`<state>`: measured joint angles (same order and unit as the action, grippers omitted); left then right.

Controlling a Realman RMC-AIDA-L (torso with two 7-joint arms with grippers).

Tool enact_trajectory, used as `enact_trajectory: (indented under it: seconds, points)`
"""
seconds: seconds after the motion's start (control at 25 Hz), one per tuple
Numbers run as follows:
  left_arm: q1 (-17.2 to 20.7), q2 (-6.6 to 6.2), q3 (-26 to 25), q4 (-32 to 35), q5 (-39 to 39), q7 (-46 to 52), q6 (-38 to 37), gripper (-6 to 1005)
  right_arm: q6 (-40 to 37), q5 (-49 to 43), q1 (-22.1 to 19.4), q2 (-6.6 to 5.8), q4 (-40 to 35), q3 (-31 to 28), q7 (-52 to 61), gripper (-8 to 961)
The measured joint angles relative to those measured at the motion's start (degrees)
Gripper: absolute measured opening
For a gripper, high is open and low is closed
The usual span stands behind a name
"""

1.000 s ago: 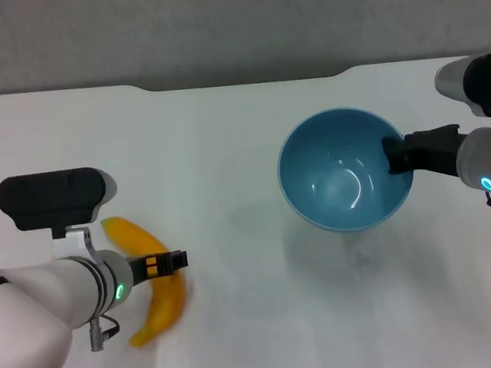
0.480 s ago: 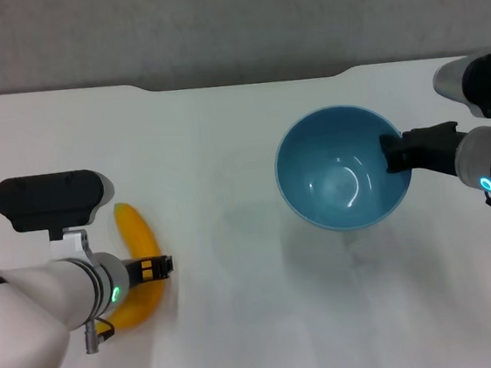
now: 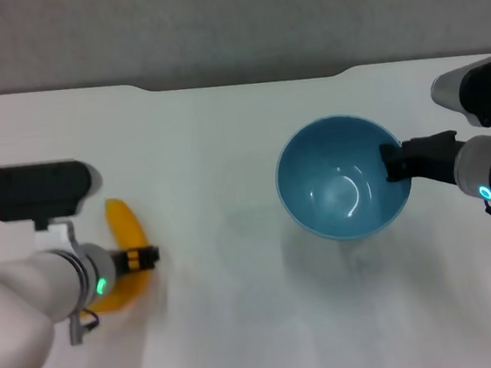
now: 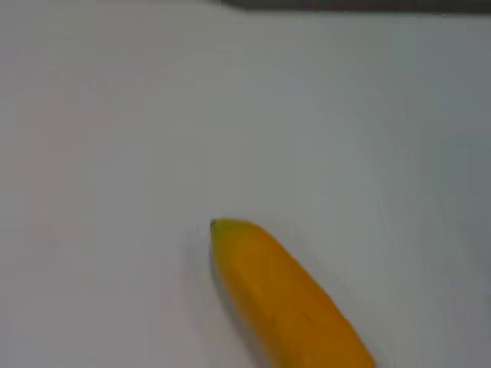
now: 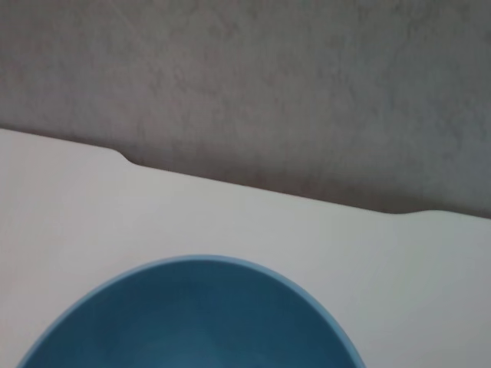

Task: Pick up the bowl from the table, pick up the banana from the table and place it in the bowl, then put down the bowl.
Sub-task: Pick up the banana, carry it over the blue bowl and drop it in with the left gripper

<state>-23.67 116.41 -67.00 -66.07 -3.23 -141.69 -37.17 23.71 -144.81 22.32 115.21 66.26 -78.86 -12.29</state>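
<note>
The light-blue bowl (image 3: 338, 183) hangs a little above the white table (image 3: 215, 143) at the right, with its shadow below it. My right gripper (image 3: 390, 162) is shut on the bowl's right rim. The bowl is empty; its inside also shows in the right wrist view (image 5: 192, 314). The yellow-orange banana (image 3: 123, 228) is at the left, lying across my left gripper (image 3: 148, 257), which is shut on its middle. The arm hides part of the banana. One end of the banana shows in the left wrist view (image 4: 291, 299) over bare table.
The table's far edge has a shallow notch (image 3: 243, 81) with a grey wall behind it. White tabletop lies between the banana and the bowl.
My left gripper has moved left and a little farther away, and the banana has moved and turned with it. The bowl and right gripper have barely shifted.
</note>
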Motion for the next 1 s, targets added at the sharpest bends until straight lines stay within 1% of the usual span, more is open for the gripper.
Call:
enact_trajectory:
  seconds: [0.04, 0.2, 0.36, 0.48, 0.68, 0.88, 1.0]
  points:
    - [0.0, 0.0, 0.0, 0.0, 0.0, 0.0, 0.0, 507, 0.0, 0.1, 0.0, 0.0, -0.3, 0.1, 0.1, 36]
    - [6.2, 0.0, -2.5, -12.1, 5.8, -1.5, -3.3, 504, 0.0, 1.2, 0.4, 0.01, -1.7, 0.9, 0.4, 36]
    - [10.7, 0.02, -3.7, -22.2, 5.8, -4.5, -4.9, 500, 0.0, 3.0, 1.4, 0.0, -3.5, 1.7, 0.3, 36]
    - [11.6, 0.08, -3.8, -24.8, 6.1, -5.7, -5.5, 496, -0.4, 3.7, 2.0, 0.0, -4.1, 2.5, 0.1, 36]
    - [11.2, 0.13, -3.2, -24.6, 5.8, -5.8, -5.9, 494, -1.9, 4.3, 2.1, -0.02, -4.2, 3.3, 0.2, 36]
    - [11.5, 0.09, -0.3, -29.3, 5.5, -6.3, -5.8, 493, -2.1, 7.2, 3.8, -0.07, -5.2, 4.5, 0.1, 35]
    - [12.0, -0.02, 1.3, -33.0, 3.9, -8.9, -7.1, 492, -2.1, 7.9, 5.3, -0.07, -6.6, 4.9, 0.0, 35]
